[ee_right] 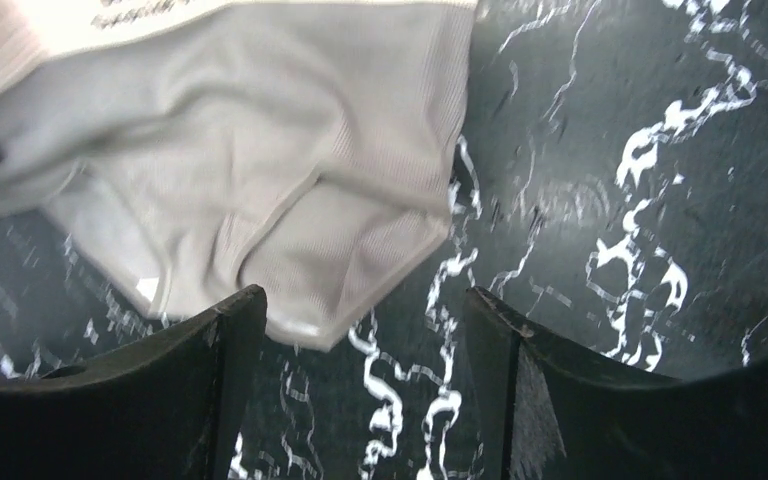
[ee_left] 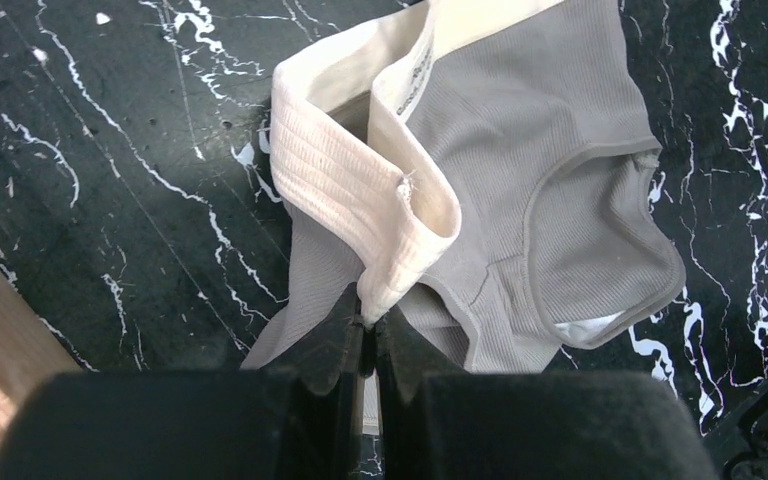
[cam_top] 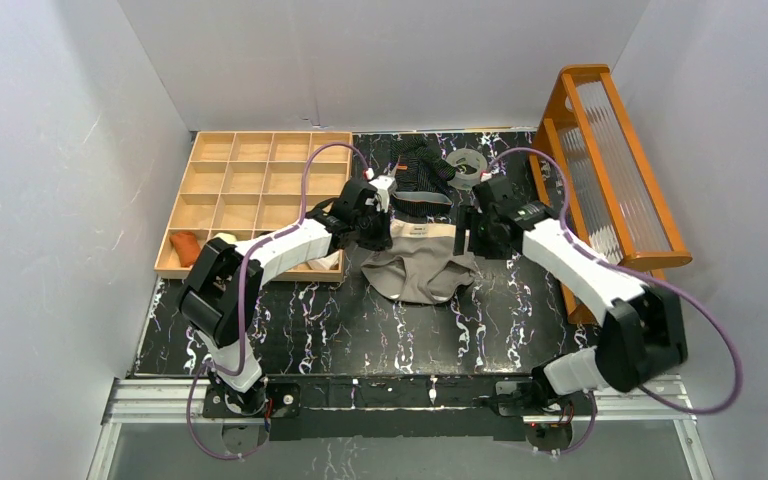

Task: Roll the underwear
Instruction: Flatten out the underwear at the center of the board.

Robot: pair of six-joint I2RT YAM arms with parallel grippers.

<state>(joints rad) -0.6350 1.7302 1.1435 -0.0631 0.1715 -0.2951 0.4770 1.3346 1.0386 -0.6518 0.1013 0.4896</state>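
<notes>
A shallow wooden tray with square compartments lies at the far left of the black, white-veined table. A small orange object sits in its near-left compartment.

The left pincer is clamped tight on the cream waistband of the plain beige-grey ribbed underwear, at the garment's left corner. The band is folded over and drawn up toward the fingers there. The rest of the garment lies spread at the table's centre, crotch toward the arm bases.

Just behind it lies the black underwear with thin pale stripes. A clear tape ring rests just right of that.

The right pincer stands wide and holds nothing. It is positioned above bare table beside the beige-grey garment's right edge.

An orange wooden rack with a ribbed clear panel stands along the right side.
</notes>
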